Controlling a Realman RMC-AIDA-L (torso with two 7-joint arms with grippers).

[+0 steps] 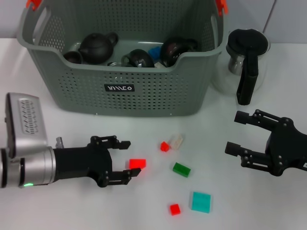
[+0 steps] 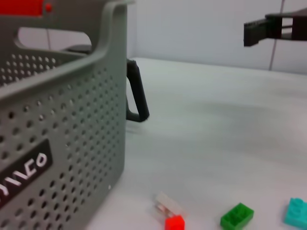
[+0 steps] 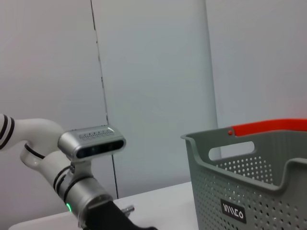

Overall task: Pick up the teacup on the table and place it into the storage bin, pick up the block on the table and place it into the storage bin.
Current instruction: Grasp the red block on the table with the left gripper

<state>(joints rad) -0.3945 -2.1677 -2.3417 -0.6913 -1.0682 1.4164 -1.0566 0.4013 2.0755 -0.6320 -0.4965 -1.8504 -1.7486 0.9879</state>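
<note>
Left tool (image 1: 128,163) spread wide around a red block (image 1: 137,164) on the table (image 1: 216,143), right tool (image 1: 237,133) spread wide, holding nothing, storage bin (image 1: 120,72) behind.

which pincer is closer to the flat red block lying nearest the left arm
Left. The left pincer is open around the flat red block on the table; the right pincer, also open, is well off on its far side.

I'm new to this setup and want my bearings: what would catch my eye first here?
The big grey-green storage bin at the back of the table, already holding dark teapots and cups, with a glass jug to its right. In front lie small scattered blocks: red, green, teal, clear. The left gripper has its jaws open around a red block; the right gripper hangs open at the right.
</note>
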